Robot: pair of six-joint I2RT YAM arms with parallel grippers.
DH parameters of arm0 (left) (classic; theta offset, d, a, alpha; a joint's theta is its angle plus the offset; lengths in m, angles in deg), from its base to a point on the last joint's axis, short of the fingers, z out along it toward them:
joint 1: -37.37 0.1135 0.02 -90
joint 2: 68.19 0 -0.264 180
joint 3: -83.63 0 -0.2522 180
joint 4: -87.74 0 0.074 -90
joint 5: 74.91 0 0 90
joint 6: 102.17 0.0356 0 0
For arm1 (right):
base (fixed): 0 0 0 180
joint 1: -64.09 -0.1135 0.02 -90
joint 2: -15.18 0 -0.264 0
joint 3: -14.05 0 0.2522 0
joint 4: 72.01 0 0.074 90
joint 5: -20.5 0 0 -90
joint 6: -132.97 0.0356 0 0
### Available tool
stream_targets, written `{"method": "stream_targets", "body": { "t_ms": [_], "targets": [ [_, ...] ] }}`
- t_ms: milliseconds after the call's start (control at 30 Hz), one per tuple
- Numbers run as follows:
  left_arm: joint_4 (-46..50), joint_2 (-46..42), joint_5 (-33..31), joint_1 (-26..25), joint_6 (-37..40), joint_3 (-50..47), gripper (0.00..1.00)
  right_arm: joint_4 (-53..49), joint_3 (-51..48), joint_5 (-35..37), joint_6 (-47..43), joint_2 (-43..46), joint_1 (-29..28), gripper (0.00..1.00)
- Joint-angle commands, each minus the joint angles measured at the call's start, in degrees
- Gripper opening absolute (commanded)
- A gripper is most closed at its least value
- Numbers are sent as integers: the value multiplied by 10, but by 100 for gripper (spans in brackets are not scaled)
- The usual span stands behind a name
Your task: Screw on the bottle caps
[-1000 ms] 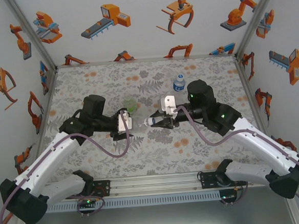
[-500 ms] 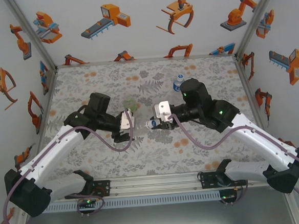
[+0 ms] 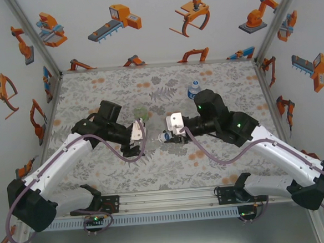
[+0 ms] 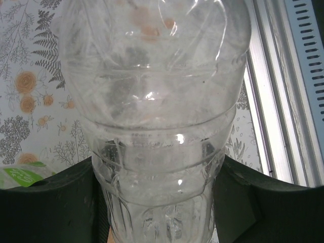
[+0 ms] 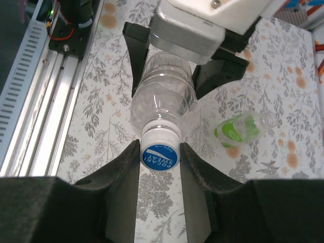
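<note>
over the last second both arms have shifted inward and the right wrist has moved a little toward me. neither grip has widened or tightened. i read that as the twisting stage already under way, not an approach.

the left gripper [image 4: 157, 202] is partly closed around the lower body of the plain clear plastic bottle [image 5: 162, 101] and holds it off the floral-patterned table [image 3: 93, 87], near the middle. the right gripper [image 5: 159, 152] is narrowed onto the small round white cap with a blue printed top [image 5: 160, 156]. the cap sits over the bottle's mouth, though i cannot tell how far down the thread it is.

the bottle's long axis slants up toward the neck and runs across the table from arm to arm. its base is in the left gripper and its neck points at the right one.

the green-tinted clear bottle [image 5: 240, 126] stands upright just beyond, uncapped. the blue-labelled clear bottle [image 3: 194, 90] stands farther back.
</note>
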Motion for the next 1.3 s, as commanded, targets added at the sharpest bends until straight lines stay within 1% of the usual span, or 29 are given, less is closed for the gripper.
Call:
{"method": "stream_targets", "body": {
  "t_ms": [0, 100, 200, 367, 467, 500, 533, 567, 633, 700, 800, 833, 867, 967, 1033, 1133, 1200, 1267],
  "targets": [
    [-46, -22, 38, -3, -4, 1, 0, 119, -56, 27, 165, 16, -6, 0],
    [-63, -29, 22, -2, -13, -7, 0, 169, -87, 69, 296, 25, -7, 0],
    [-77, -35, 6, -2, -24, -13, 0, 167, -93, 132, 453, 19, -7, 0],
    [-108, -48, -10, -3, -40, -28, 0, 114, -83, 202, 693, 5, -7, 0],
    [-130, -52, -34, -4, -59, -34, 0, 58, -85, 270, 880, 4, -6, 0],
    [-137, -53, -44, -4, -65, -36, 0, 33, -88, 290, 957, 5, -6, 0],
    [-144, -54, -52, -4, -70, -38, 0, 28, -96, 300, 1022, 6, -5, 0],
    [-150, -55, -56, -4, -73, -39, 0, 44, -108, 297, 1061, 6, -6, 0],
    [-163, -57, -63, -4, -79, -43, 0, 116, -135, 270, 1115, 2, -7, 0],
    [-171, -58, -64, -4, -84, -46, 0, 138, -136, 262, 1128, -8, -7, 0],
    [-172, -57, -62, -3, -86, -46, 0, 118, -113, 263, 1094, -17, -7, 0],
    [-172, -57, -62, -3, -86, -46, 0, 106, -103, 268, 1074, -17, -6, 3],
    [-172, -58, -62, -3, -85, -48, 0, 95, -95, 274, 1056, -16, -6, 8],
    [-170, -58, -62, -3, -84, -47, 0, 48, -62, 297, 976, -12, -4, 32],
    [-170, -57, -62, -4, -84, -48, 0, 28, -37, 309, 917, -6, -2, 44],
    [-169, -53, -60, -3, -84, -46, 0, 16, -11, 337, 836, 11, 0, 56],
    [-167, -50, -59, -3, -84, -45, 0, 17, 3, 348, 777, 22, 2, 62],
    [-165, -48, -58, -3, -83, -44, 0, 27, 11, 346, 704, 31, 5, 63]
  ]
}}
